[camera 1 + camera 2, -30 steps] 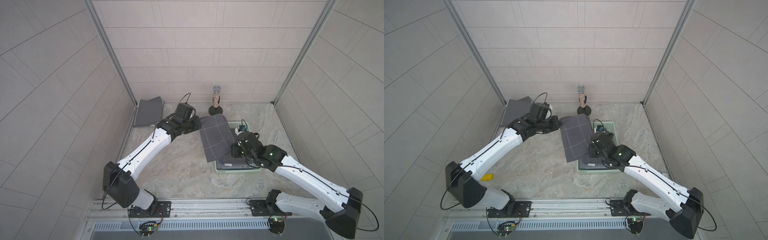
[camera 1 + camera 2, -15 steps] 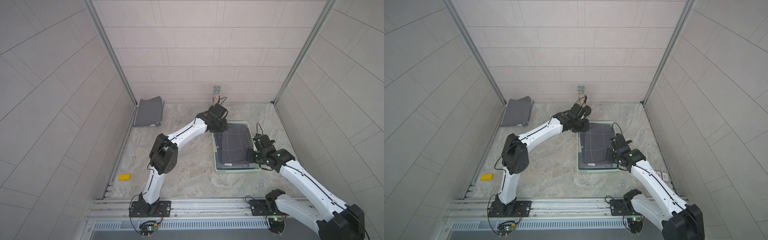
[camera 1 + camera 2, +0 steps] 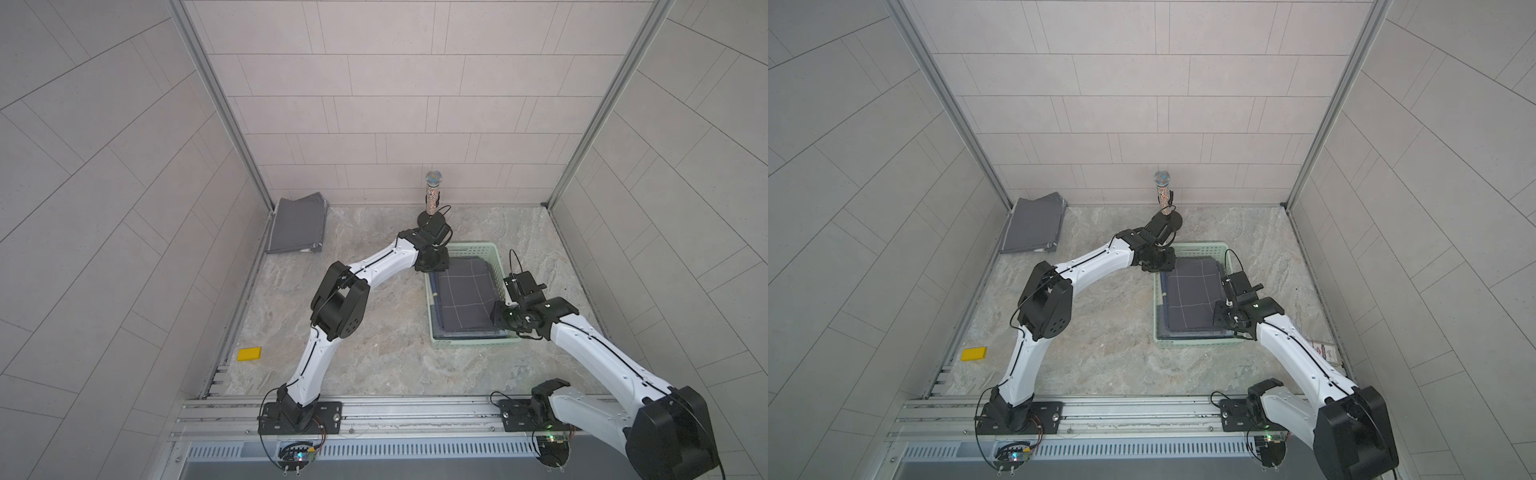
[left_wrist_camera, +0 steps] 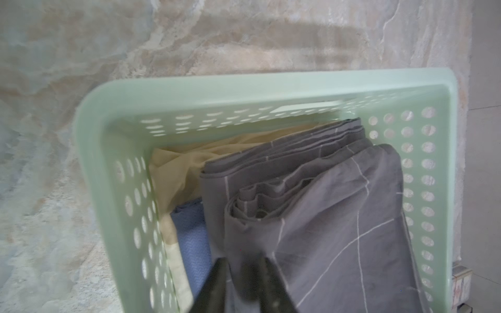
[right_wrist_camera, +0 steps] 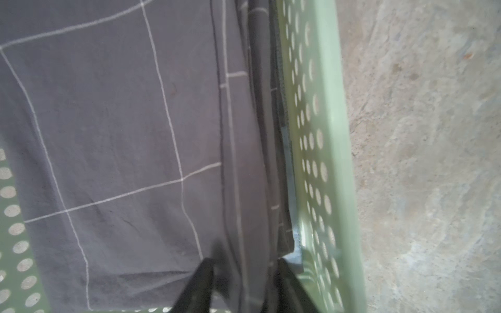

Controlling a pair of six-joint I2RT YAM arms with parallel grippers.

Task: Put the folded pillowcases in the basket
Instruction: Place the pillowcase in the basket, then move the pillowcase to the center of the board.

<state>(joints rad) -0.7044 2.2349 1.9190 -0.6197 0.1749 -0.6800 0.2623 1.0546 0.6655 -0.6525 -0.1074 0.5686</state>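
Observation:
The folded pillowcase [image 3: 465, 299] [image 3: 1192, 295], dark grey with thin white grid lines, lies flat inside the mint-green basket [image 3: 469, 249] [image 3: 1200, 249]. My left gripper [image 3: 434, 266] [image 4: 244, 268] is at the basket's far left corner. Its jaws stand parted, with a rumpled corner of the pillowcase [image 4: 325, 216] lying loose between them. My right gripper [image 3: 498, 311] [image 5: 244, 268] is low at the near right side, jaws apart astride the pillowcase's layered edge [image 5: 108, 135], close to the perforated wall [image 5: 333, 135].
Beige cloth [image 4: 184, 162] and blue cloth [image 4: 189, 230] lie under the pillowcase in the basket. A stack of grey cloth [image 3: 297, 226] sits at the back left. A glittery microphone on a stand [image 3: 433, 195] is behind the basket. A yellow block [image 3: 249, 354] lies near the left rail.
Both arms carried the pillowcase right from above the table and laid it in the basket. Both grippers, shut on its edges before, have now parted their jaws.

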